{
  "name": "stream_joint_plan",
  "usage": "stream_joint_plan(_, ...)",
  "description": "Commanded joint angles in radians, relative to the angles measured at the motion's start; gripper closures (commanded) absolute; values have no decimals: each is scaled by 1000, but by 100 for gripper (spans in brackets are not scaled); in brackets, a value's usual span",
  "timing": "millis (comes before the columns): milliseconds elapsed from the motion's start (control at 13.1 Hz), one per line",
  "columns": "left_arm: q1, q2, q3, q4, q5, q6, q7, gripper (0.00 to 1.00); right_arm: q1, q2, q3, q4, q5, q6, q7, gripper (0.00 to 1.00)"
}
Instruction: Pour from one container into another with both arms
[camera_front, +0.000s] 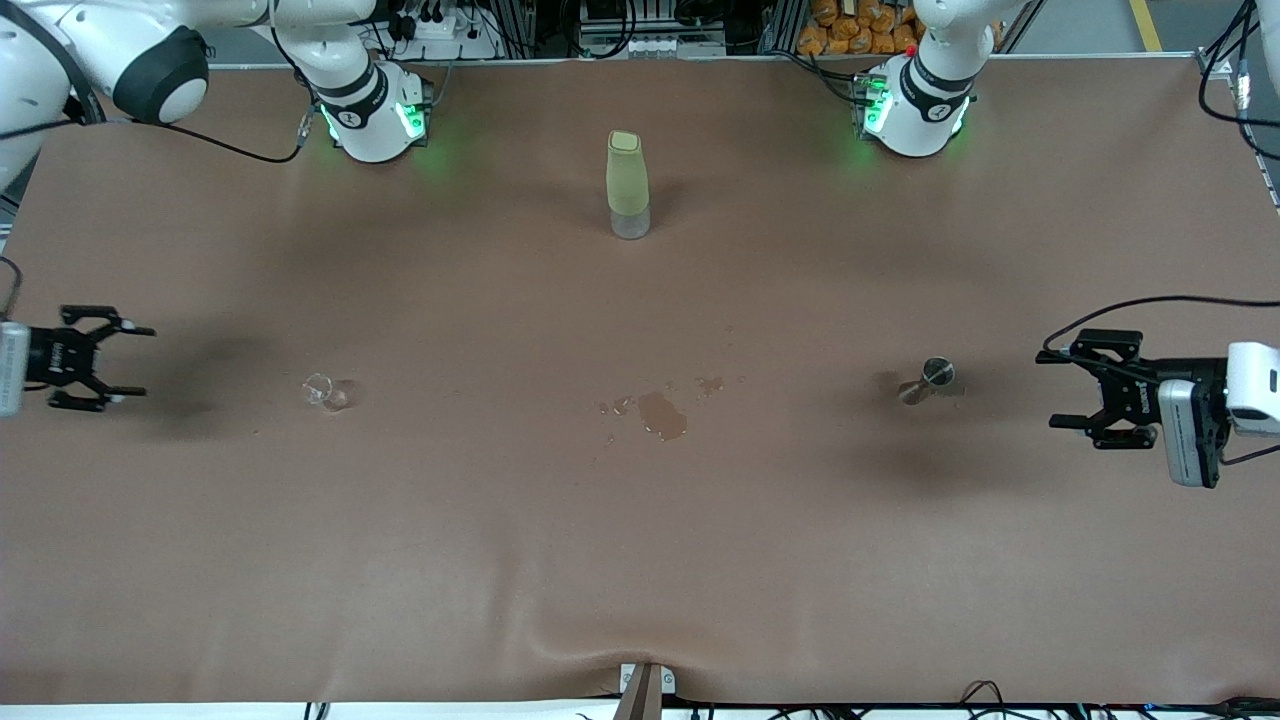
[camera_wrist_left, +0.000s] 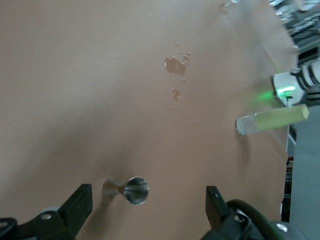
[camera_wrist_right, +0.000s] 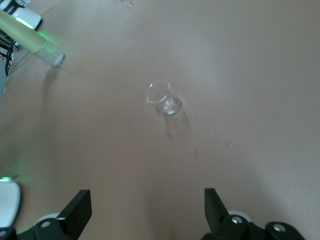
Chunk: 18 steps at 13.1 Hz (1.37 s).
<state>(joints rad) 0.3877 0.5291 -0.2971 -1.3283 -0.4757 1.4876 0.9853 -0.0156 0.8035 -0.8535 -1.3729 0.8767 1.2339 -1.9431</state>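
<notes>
Two candidate pour vessels on the table. Clear glass cup stands toward the right arm's end; metal jigger stands toward the left arm's end. Both upright as far as I can tell, about equally near the front camera, well apart from each other. Can't tell what's in either.

Between them, mid-table: a wet spill patch with small droplets around it. Farther from the front camera, on the table's centre line between the two bases: a tall bottle with a yellow-green sleeve, upright, cap on.

Right gripper hangs at its own table end, fingers spread wide, holding nothing. In the right wrist view the glass cup sits dead ahead between the finger lines, well apart from the right gripper.

Left gripper mirrors that at its end, fingers also spread, holding nothing. In the left wrist view the metal jigger sits just ahead of the left gripper, slightly off centre toward one finger.

Key relation: each vessel lies straight toward table centre from its own arm's claw, vertical long axis, so I'd take each with a side-on grasp. Jigger looks closer to its claw than the cup is to its own.

The spill plus moving arms fits either a finished pour with vessels set back down or a leftover puddle ahead of a pour. I can't separate those from here.
</notes>
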Motion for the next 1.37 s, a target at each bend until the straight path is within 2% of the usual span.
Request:
stream_joint_plan(0,-68,-50,10,-2,81,6,-199,0,40,-113,-24,12,-129,-11,192,0)
stream_joint_plan(153,-156,-84,10,27,225,16,-368,0,74,-241,-12,12,-261,-13,402,0)
stream_joint_plan(305,-194,-122,9,27,284,17,-508,0,114,-363,22,12,-355,-17,626,0)
stream_joint_plan(458,-220,-133,6,27,289,46,-614,0,128,-478,112,12,-464,-46,841,0)
stream_joint_plan(687,-273,-146,6,24,367,97,-727,0,118,-628,305,11,-583,-65,1164,0)
stream_joint_plan(840,-305,-175,4,24,388,99,-857,0,114,-687,407,11,-625,-74,1321,0)
stream_joint_plan(992,-427,-236,62,12,394,144,-982,0,114,-728,500,6,-671,-71,1464,0)
stream_joint_plan(1221,-431,-309,97,-47,399,149,-1045,0,117,-760,615,-2,-751,-64,1673,0)
stream_joint_plan(1298,-432,-351,143,-81,401,149,-1051,0,114,-764,648,-11,-774,-57,1710,0)
